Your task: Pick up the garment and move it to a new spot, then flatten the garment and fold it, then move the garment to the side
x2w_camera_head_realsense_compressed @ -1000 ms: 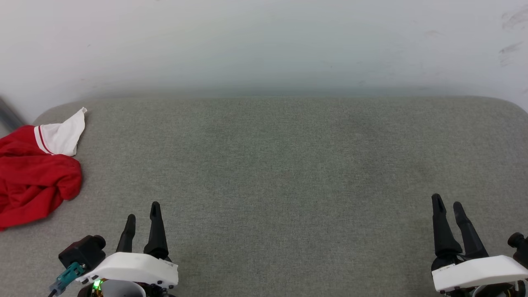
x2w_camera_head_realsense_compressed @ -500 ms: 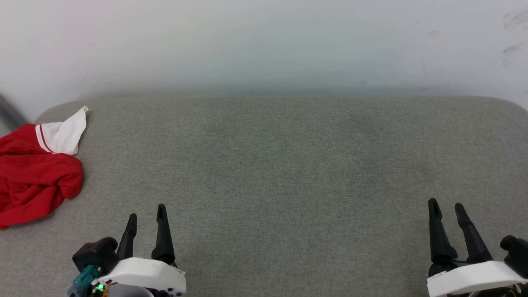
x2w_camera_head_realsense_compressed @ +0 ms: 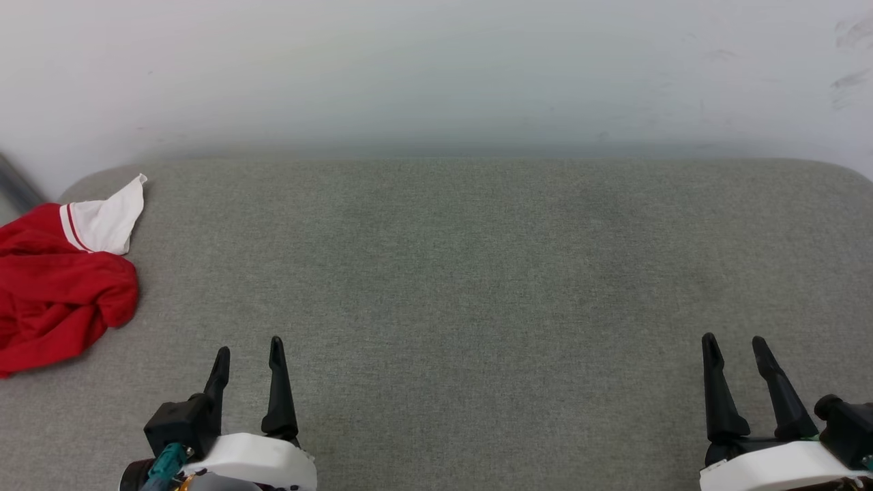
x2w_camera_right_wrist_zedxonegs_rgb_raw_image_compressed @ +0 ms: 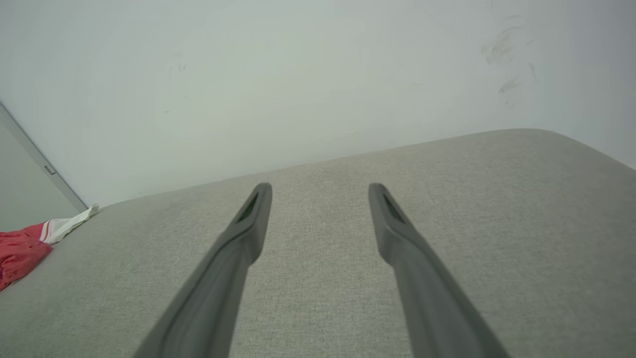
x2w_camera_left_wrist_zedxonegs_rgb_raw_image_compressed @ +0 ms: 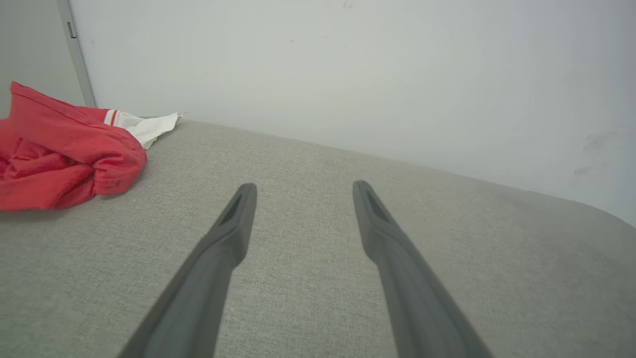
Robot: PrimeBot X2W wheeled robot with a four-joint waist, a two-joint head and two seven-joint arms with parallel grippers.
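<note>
The garment (x2w_camera_head_realsense_compressed: 58, 290) lies crumpled at the far left edge of the grey padded surface (x2w_camera_head_realsense_compressed: 464, 273), red with a white striped sleeve pointing up. It also appears at the left in the left wrist view, garment (x2w_camera_left_wrist_zedxonegs_rgb_raw_image_compressed: 59, 149), and small at the left edge in the right wrist view, garment (x2w_camera_right_wrist_zedxonegs_rgb_raw_image_compressed: 22, 246). My left gripper (x2w_camera_head_realsense_compressed: 249, 351) hovers open near the front edge, to the right of the garment and well apart from it. My right gripper (x2w_camera_head_realsense_compressed: 735, 341) stands open at the front right, empty. In the wrist views both pairs of fingers, left gripper (x2w_camera_left_wrist_zedxonegs_rgb_raw_image_compressed: 300, 186) and right gripper (x2w_camera_right_wrist_zedxonegs_rgb_raw_image_compressed: 320, 188), are spread with nothing between them.
A pale wall (x2w_camera_head_realsense_compressed: 436, 68) runs along the back of the surface. A grey door frame strip (x2w_camera_left_wrist_zedxonegs_rgb_raw_image_compressed: 77, 49) stands behind the garment at the left. The surface's rounded corners show at the back left and back right.
Both grippers have turned a little, staying almost in place. The garment has not moved.
</note>
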